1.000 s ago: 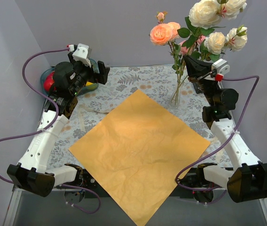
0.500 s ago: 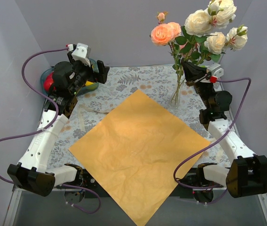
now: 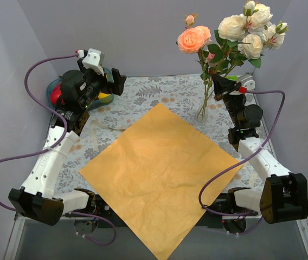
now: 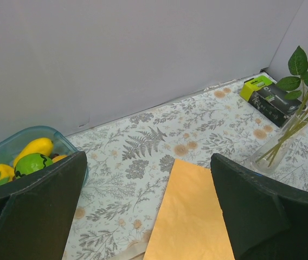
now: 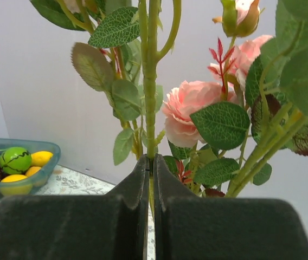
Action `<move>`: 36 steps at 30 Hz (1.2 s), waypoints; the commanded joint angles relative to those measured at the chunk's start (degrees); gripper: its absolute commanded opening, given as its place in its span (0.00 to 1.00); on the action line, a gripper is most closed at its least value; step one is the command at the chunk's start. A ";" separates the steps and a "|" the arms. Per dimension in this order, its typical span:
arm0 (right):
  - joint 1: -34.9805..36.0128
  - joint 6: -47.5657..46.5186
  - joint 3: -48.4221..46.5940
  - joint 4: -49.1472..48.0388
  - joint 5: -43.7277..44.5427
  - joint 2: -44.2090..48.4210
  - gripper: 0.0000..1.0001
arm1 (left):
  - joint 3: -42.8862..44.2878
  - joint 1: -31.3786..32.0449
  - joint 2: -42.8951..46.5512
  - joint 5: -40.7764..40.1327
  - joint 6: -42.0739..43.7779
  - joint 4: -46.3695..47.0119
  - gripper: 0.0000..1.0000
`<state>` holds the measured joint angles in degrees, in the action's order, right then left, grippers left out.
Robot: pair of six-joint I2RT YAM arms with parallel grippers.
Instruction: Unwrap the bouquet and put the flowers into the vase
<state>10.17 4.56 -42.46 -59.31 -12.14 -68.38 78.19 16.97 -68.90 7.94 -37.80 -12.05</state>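
While the right gripper [image 3: 217, 81] clamps its fingers tight on one green stem, the flowers [image 3: 225, 38] stand tall at the far right corner of the table [image 3: 143, 95]. Their stems run down into the vase [image 3: 201, 114], which is clear glass and far shorter than they are. From the right wrist view the stem rises straight out of the closed jaws, with pink blooms and leaves crowding just behind it. The wrapper [image 3: 162, 173] lies spread flat as an orange diamond across the middle of the table, its far corner near the vase but not touching it. Over at the far left, the left gripper [image 4: 147, 156] hangs released, jaws wide and holding nothing, just beside a bowl [image 4: 13, 135] of fruit [image 4: 33, 154]. A black-and-green box [image 4: 267, 97] sits against the back wall, just behind the vase.
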 commanded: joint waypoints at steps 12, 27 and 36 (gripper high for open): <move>-0.15 1.24 3.43 2.35 4.93 -2.20 0.01 | 3.46 -0.45 0.61 -0.30 -0.08 -1.74 0.98; 0.02 1.07 0.98 9.47 4.14 -1.32 0.94 | 3.46 -0.36 2.11 -0.39 -0.69 -2.27 0.98; 0.19 -0.69 -4.65 17.91 2.39 1.57 0.97 | 3.54 -0.36 3.25 -0.39 -1.31 -2.54 0.98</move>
<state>10.28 5.34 -43.72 -43.70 -8.75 -70.57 79.66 16.97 -68.12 7.90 -38.63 -13.67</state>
